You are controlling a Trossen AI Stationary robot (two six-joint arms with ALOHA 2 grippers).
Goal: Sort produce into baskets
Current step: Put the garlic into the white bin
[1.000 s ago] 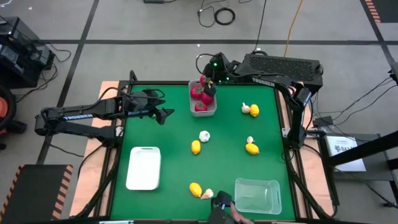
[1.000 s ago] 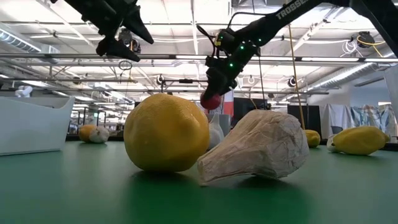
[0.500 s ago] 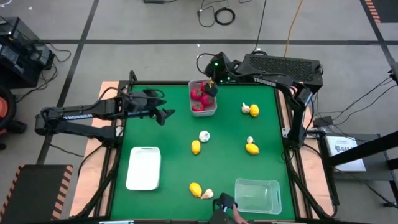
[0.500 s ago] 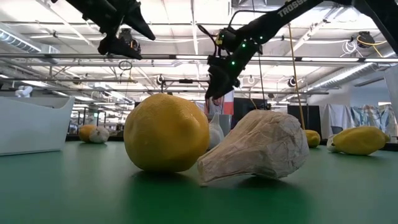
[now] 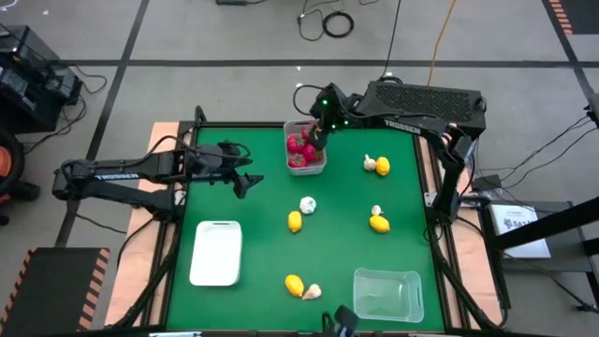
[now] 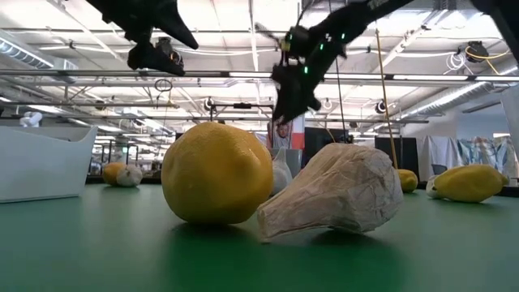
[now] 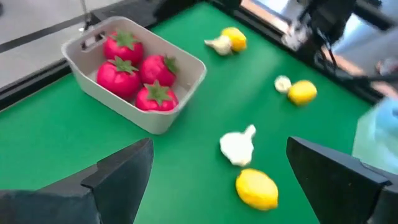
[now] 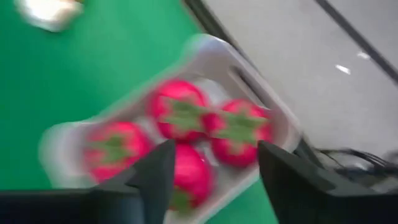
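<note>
A deep grey-white bin at the far middle of the green table holds several red round pieces with green tops. My right gripper hangs open and empty just above the bin; its wrist view looks down on the red pieces between its fingers. My left gripper is open and empty above the table's left part, left of the bin. Lemons and garlic bulbs lie loose on the table. The shallow white tray and the clear tub stand at the near side.
A lemon and garlic pair lies right of the bin, another at the right middle, and another near the front edge, close before the low camera. The tray and tub hold nothing.
My right gripper has let go of a red piece, which now lies in the grey-white bin with the others. The gripper has then gone up a little above the bin. My left gripper has stayed about where it was.
</note>
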